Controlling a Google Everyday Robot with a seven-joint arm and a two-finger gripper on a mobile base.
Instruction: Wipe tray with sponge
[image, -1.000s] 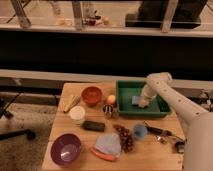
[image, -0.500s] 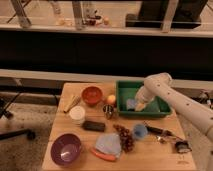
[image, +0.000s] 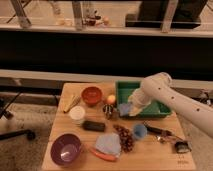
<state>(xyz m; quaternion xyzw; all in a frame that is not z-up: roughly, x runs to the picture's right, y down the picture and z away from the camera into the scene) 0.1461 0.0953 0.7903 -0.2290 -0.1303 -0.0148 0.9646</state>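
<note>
Camera view: gripper (image: 131, 107) tight around sponge (image: 123, 109), raised at left wall of tray (image: 126, 90).

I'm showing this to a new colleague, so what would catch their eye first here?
The white robot arm reaching in from the right stands out most. Its gripper is shut on the light-blue sponge at the front left corner of the green tray. After that, the eye goes to the purple bowl at the near left corner of the cluttered wooden table.
</note>
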